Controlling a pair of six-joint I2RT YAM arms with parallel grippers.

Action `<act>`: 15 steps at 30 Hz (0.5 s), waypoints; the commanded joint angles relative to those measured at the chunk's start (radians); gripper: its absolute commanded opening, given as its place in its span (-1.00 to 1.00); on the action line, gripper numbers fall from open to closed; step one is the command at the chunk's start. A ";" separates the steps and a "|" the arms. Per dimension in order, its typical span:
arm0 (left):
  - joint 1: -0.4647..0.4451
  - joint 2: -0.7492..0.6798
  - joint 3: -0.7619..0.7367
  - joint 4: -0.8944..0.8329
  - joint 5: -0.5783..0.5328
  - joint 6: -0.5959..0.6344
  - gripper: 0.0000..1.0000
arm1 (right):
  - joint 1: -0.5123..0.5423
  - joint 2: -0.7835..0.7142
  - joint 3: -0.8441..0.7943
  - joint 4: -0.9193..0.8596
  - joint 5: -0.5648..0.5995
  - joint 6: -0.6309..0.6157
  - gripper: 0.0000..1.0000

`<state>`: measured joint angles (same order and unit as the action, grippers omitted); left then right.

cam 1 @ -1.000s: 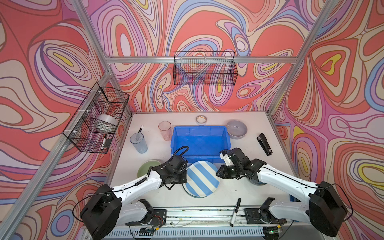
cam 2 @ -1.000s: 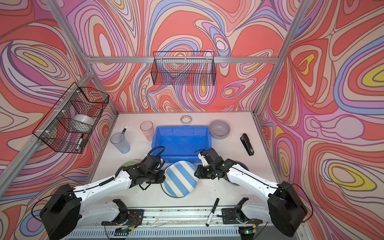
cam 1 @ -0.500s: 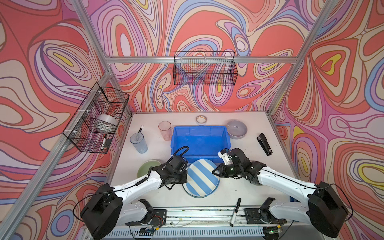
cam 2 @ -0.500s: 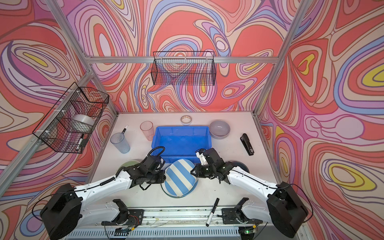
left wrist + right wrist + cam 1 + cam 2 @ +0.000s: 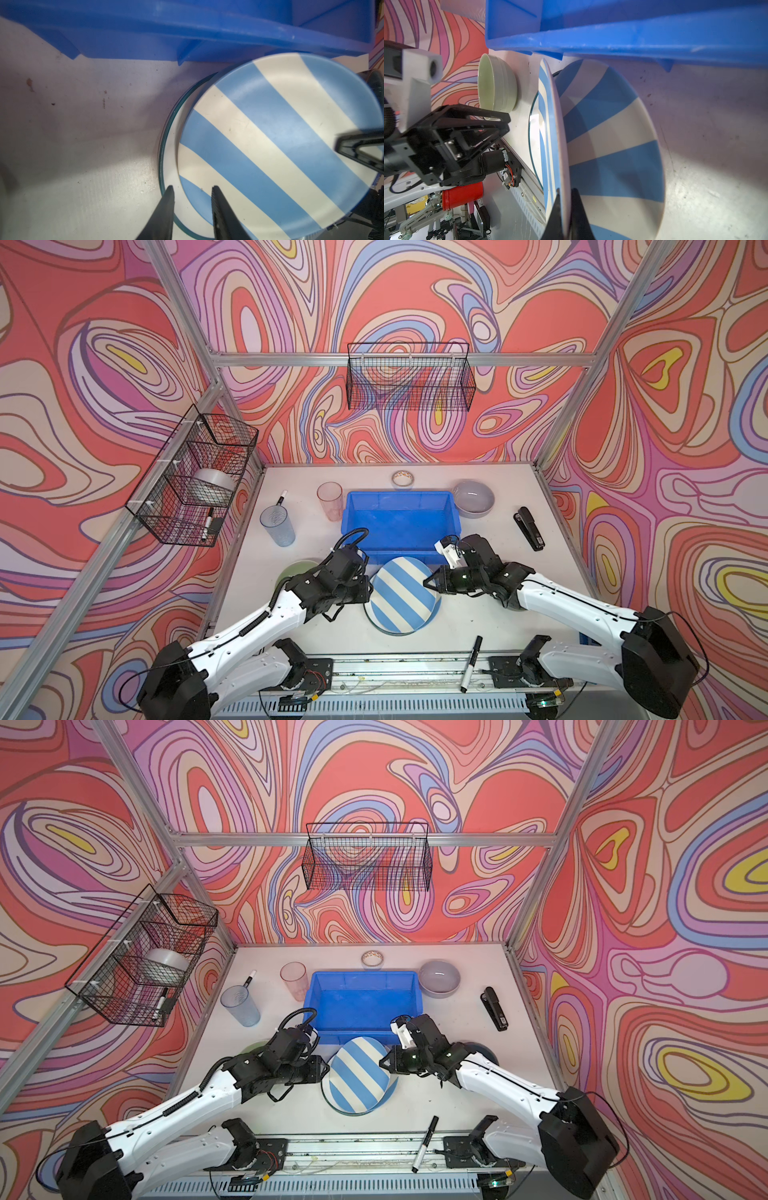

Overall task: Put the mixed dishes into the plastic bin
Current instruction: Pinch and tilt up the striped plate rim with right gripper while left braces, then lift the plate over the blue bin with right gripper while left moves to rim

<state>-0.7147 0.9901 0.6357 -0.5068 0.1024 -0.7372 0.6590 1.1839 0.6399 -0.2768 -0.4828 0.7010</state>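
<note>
The blue-and-white striped plate (image 5: 401, 597) (image 5: 359, 1077) lies in front of the plastic bin (image 5: 399, 493) (image 5: 361, 974), over a white plate with a dark rim (image 5: 166, 145). My right gripper (image 5: 426, 583) (image 5: 564, 190) is shut on the striped plate's right rim (image 5: 550, 124), which is raised off the plate below. My left gripper (image 5: 370, 593) (image 5: 192, 188) stands open, its fingers on either side of the plate's left edge (image 5: 270, 135). Around them are a pale green bowl (image 5: 295, 570) (image 5: 496, 83), a lavender bowl (image 5: 473, 499), a pink tumbler (image 5: 330, 499) and a bluish tumbler (image 5: 277, 524).
A black stapler (image 5: 528, 528) lies at the right. One marker (image 5: 471, 664) rests on the front rail, another (image 5: 281, 497) at the back left. A small patterned bowl sits behind the bin. Wire baskets (image 5: 195, 472) (image 5: 409, 377) hang on the left and back walls.
My right gripper moved left and shut on the striped plate's right rim. My left gripper opened at the plate's left edge.
</note>
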 commanded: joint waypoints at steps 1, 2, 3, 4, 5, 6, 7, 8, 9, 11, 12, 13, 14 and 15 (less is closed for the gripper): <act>-0.005 -0.048 0.067 -0.149 -0.092 0.001 -0.13 | 0.007 -0.035 0.037 -0.070 0.016 -0.036 -1.00; -0.005 -0.056 0.084 -0.174 -0.112 0.008 -0.08 | 0.007 -0.042 0.045 -0.078 0.014 -0.038 -1.00; -0.002 -0.062 0.104 -0.200 -0.140 0.018 -0.03 | 0.007 -0.051 0.054 -0.083 0.008 -0.041 -1.00; 0.001 -0.064 0.123 -0.222 -0.162 0.030 0.02 | 0.007 -0.060 0.063 -0.084 0.001 -0.039 -1.00; 0.009 -0.063 0.138 -0.234 -0.171 0.043 0.06 | 0.008 -0.066 0.073 -0.084 -0.004 -0.036 -1.00; 0.023 -0.060 0.151 -0.241 -0.168 0.060 0.09 | 0.007 -0.075 0.083 -0.089 -0.005 -0.032 -1.00; 0.044 -0.055 0.164 -0.245 -0.158 0.074 0.10 | 0.007 -0.082 0.096 -0.093 -0.005 -0.030 -1.00; 0.065 -0.050 0.174 -0.245 -0.143 0.085 0.11 | 0.007 -0.087 0.109 -0.097 -0.004 -0.029 -1.00; 0.095 -0.044 0.184 -0.242 -0.122 0.099 0.11 | 0.007 -0.093 0.125 -0.108 0.002 -0.031 -1.00; 0.152 -0.030 0.200 -0.231 -0.089 0.126 0.11 | 0.006 -0.099 0.165 -0.136 0.016 -0.043 -1.00; 0.181 -0.021 0.210 -0.225 -0.075 0.145 0.11 | 0.006 -0.099 0.190 -0.154 0.025 -0.053 -1.00; 0.206 -0.008 0.222 -0.223 -0.067 0.164 0.11 | 0.006 -0.098 0.217 -0.173 0.038 -0.063 -1.00; 0.225 0.006 0.234 -0.221 -0.062 0.181 0.10 | 0.005 -0.097 0.240 -0.187 0.049 -0.072 -1.00; 0.250 0.024 0.248 -0.220 -0.059 0.200 0.09 | 0.005 -0.091 0.269 -0.202 0.065 -0.082 -1.00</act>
<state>-0.5056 0.9833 0.8417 -0.6918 0.0196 -0.6094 0.6609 1.1099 0.8337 -0.4477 -0.4522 0.6582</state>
